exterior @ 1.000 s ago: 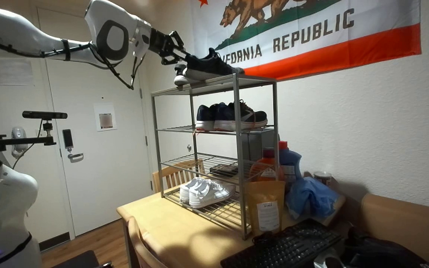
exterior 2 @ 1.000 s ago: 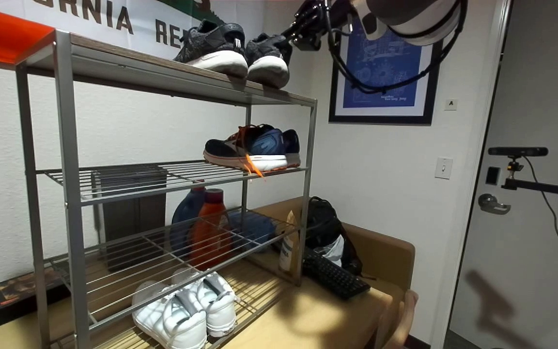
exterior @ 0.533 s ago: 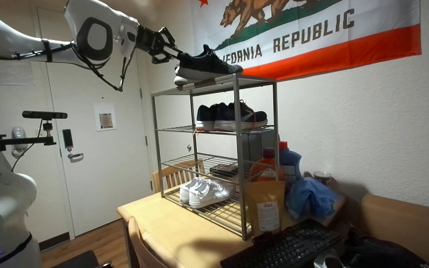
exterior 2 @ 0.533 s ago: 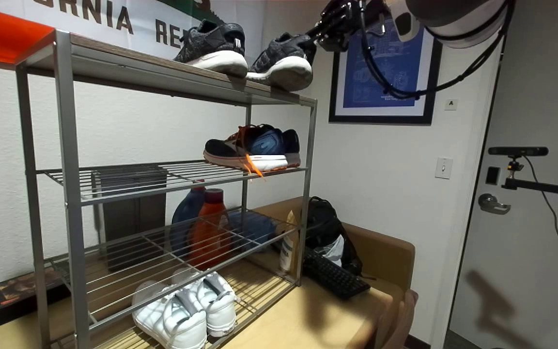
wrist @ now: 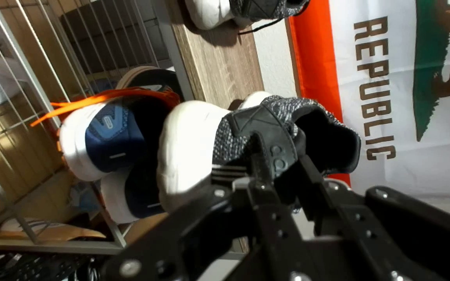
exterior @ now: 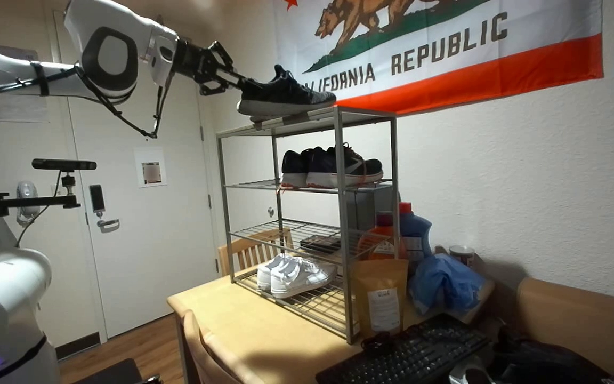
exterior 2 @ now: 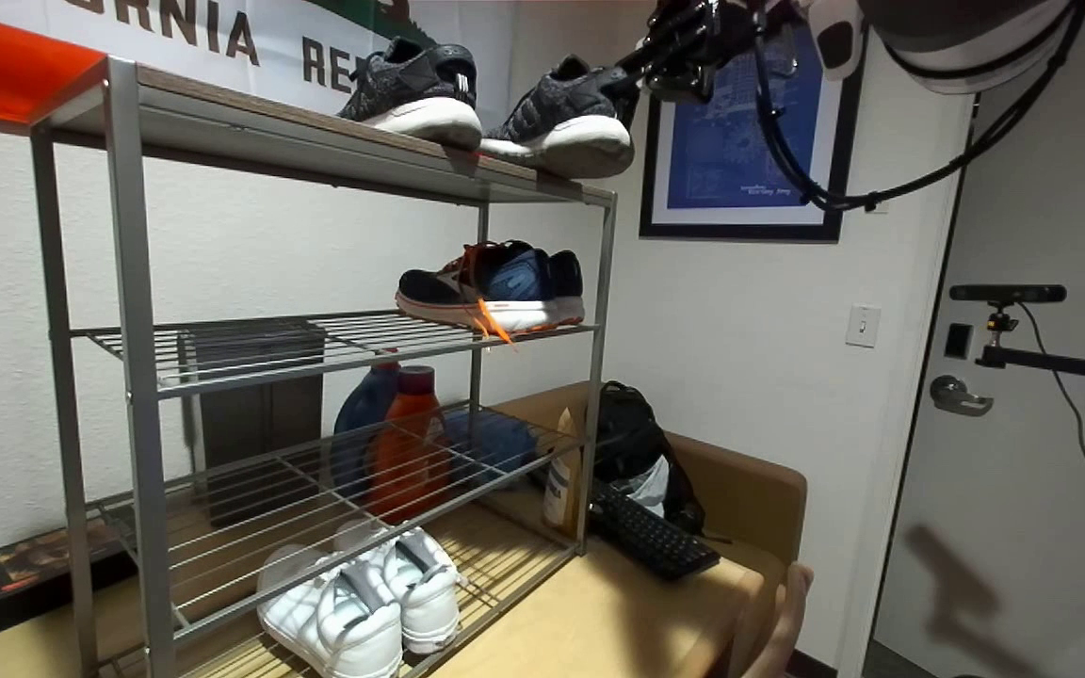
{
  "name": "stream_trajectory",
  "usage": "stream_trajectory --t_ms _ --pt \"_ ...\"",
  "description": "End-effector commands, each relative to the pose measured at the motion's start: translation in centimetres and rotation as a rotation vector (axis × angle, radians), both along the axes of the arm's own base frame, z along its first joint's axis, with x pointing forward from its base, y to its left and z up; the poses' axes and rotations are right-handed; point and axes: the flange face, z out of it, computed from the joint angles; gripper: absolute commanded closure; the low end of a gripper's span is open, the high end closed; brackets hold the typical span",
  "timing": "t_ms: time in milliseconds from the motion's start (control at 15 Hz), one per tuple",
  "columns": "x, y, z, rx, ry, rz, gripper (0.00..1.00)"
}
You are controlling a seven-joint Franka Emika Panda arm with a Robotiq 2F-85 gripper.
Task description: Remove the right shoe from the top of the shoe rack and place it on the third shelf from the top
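Clearly, everything turns on how the black knit low-top sneaker (exterior 2: 566, 118) lies from the Robotiq gripper (exterior: 243, 82): straight out ahead of it, slightly lower, heel nearest. The fingers (wrist: 265, 195) are clamped on that heel. The sneaker is at the top of the shoe rack (exterior 2: 135, 330), heel jutting past the side nearest the Panda arm (exterior: 110, 56); whether its sole touches the wood-grain top board (wrist: 227, 64), I cannot tell. Its long axis carries on from the fingers across the rack's depth, and its toe points away from the arm, toward the California Republic flag (exterior: 440, 53). The matching black twin (exterior 2: 415, 94) stands beside it, apart, toe the same way.

The third shelf (exterior 2: 335, 496) lies well below, between the tier with dark blue running shoes (exterior 2: 524, 280) and the one with white sneakers (exterior 2: 364, 603). So, I judge, the sneaker should clear the board toward the arm before descending, then enter toe first; held by the heel alone, its toe may sag.
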Motion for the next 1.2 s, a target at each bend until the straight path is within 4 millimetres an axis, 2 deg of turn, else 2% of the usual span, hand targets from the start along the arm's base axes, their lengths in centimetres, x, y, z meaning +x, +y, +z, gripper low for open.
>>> stream_trajectory --t_ms 0,600,1133 --pt "-2.3 0.7 -0.7 -0.035 0.012 0.016 0.94" --pt "-5.7 1.4 -0.5 -0.062 0.011 0.032 0.94" --pt "-7.4 1.9 -0.4 -0.071 0.02 0.039 0.94"
